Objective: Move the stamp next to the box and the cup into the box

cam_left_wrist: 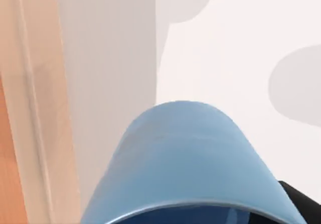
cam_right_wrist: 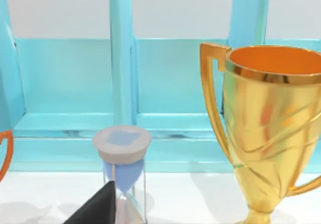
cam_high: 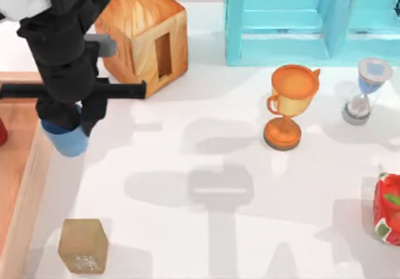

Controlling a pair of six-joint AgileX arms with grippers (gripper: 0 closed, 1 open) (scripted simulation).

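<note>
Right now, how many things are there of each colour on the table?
Blue: 2, the cup held by the left gripper and the shelf rack
Orange: 1, the trophy
Wood or brown: 3, the stamp, the slotted cube, the box
Grey: 1, the hourglass
Red: 1, a carton
Gold: 1, another trophy
Green: 1, a plant
Total: at least 10

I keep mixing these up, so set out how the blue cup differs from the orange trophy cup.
The blue cup is plain, with no handles and no stem; the orange trophy cup has side handles, a stem and a round base. The blue cup is carried by the left gripper near the box at the table's left; the trophy cup stands free on the table, right of centre. Both are open-topped vessels.
</note>
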